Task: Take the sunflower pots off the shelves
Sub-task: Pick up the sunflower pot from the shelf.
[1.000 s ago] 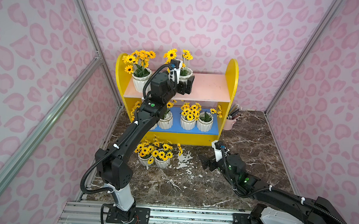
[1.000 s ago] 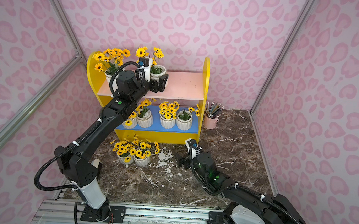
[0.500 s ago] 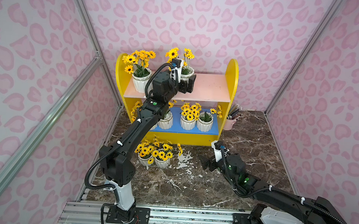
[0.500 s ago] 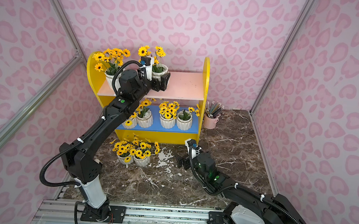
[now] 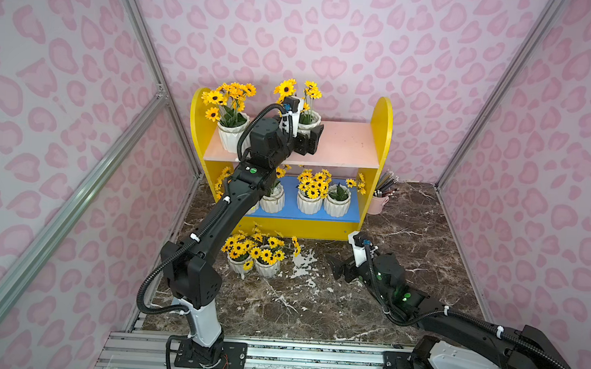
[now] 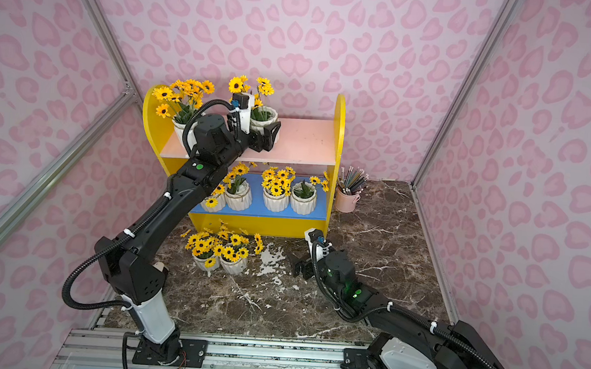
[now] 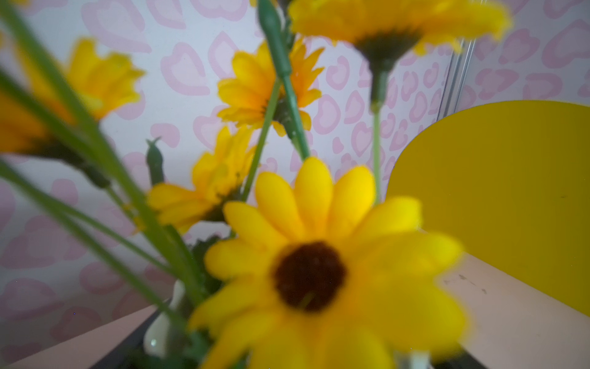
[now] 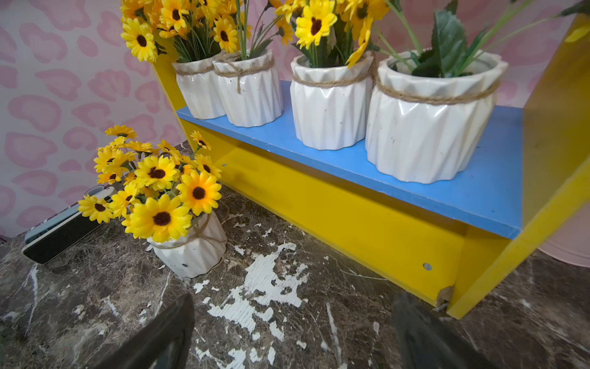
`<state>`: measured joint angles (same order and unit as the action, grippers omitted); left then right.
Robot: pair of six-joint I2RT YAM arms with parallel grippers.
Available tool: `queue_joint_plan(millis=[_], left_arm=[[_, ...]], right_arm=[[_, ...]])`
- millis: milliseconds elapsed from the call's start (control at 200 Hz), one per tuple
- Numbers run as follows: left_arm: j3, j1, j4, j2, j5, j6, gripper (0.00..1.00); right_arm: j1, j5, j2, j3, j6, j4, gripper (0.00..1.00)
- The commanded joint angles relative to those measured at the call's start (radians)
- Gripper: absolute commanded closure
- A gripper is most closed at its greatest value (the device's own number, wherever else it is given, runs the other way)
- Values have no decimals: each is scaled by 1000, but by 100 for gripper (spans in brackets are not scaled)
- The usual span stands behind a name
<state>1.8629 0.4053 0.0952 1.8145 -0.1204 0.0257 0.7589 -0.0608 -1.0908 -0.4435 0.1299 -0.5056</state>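
Two pots point(image 5: 266, 269) already stand on the table point(image 5: 313, 311), packed close together just ahead of the right claw point(image 5: 339, 268) and to its left. Six are left on the shelves point(image 5: 381, 127). I judge that the tight pairing keeps table room free for the rest.

The left claw point(image 5: 307, 141) is up at the pink board point(image 5: 347, 142). Its jaws are spread wide on either side of the inner pot point(image 5: 309, 120), low on the body and under the blooms, probably so that no stem gets crushed. I cannot tell whether the jaws press on that pot or stand just clear of it. The outer pot point(image 5: 231, 134) sits just behind this claw, beside its wrist.

The right claw hangs low over the table, wide open and empty, facing the blue board point(image 5: 320, 216). That looks like a ready post for the lower row, which lies nearer to it.

Both top views give the whole layout, but in them the left arm covers part of one pot on the blue board. The right wrist view shows all four lower pots point(image 8: 330, 111) upright in a row, ahead of and above the claw. It also shows bare table between its fingers point(image 8: 172, 335). The left wrist view offers only blurred blooms point(image 7: 309, 278) close to the lens, a sliver of white rim point(image 7: 159, 332) and the dark edges of both jaws.
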Motion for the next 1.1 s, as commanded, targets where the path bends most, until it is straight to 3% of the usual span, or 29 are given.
queue_joint_plan(millis=[0,440,605,890,1095], left_arm=[[11,0,4,-19,-42,-14,96],[6,1,-31,-67,-98,8,96],[-51,17,-71,-117,-134,34,96],[-249,125,-94,-297,-71,-51,97],[-509,240,-191,-474,-33,-101,96]], right_arm=[[0,-9,11,0,-9,-27,2],[-3,-84,31,6,-10,-31,2],[-54,-103,48,0,32,-4,2],[-156,-86,115,-12,97,60,3],[-248,-132,183,-28,139,114,4]])
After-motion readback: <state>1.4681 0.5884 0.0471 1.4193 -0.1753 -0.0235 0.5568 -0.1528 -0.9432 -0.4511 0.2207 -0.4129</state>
